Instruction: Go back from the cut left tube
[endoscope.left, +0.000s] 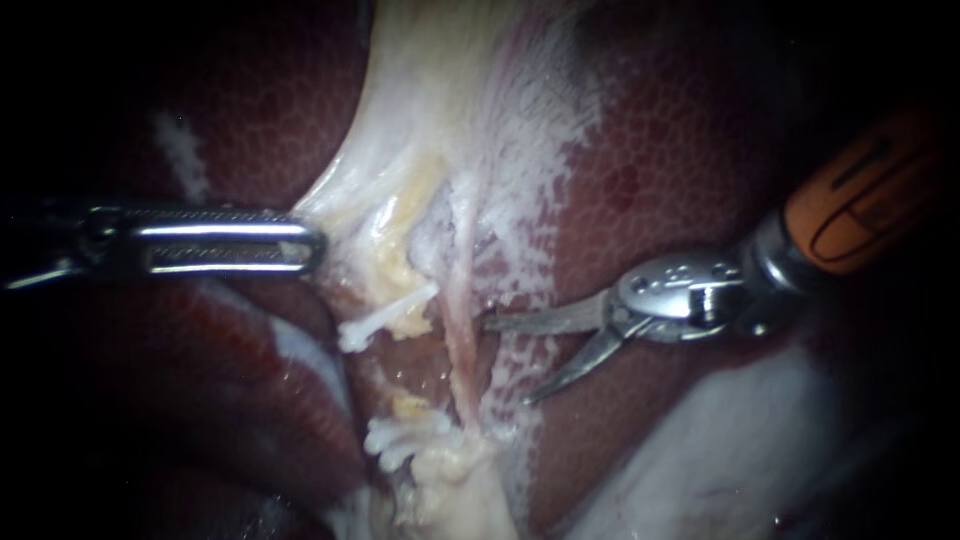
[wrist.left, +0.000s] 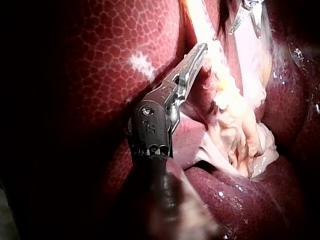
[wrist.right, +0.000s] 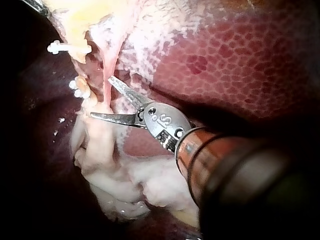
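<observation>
Retreat step judged in hand: R instrument (endoscope.left: 505, 361) blades gaping, empty, tips beside intact tube (endoscope.left: 460, 345), cut left tube (endoscope.left: 395, 312) clipped stumps just beyond it; L instrument (endoscope.left: 318, 245) clamps pale tissue (endoscope.left: 350, 190); next req. straight pull-back along shaft.

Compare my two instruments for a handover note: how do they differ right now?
The left instrument has a long, blunt, slotted pincer, the right instrument a short, thin, pointed one. The left pincer is closed on pale tissue; the right stands open, holding nothing. The right shaft has an orange collar; the left shows none. Both are shiny metal over the liver.
</observation>
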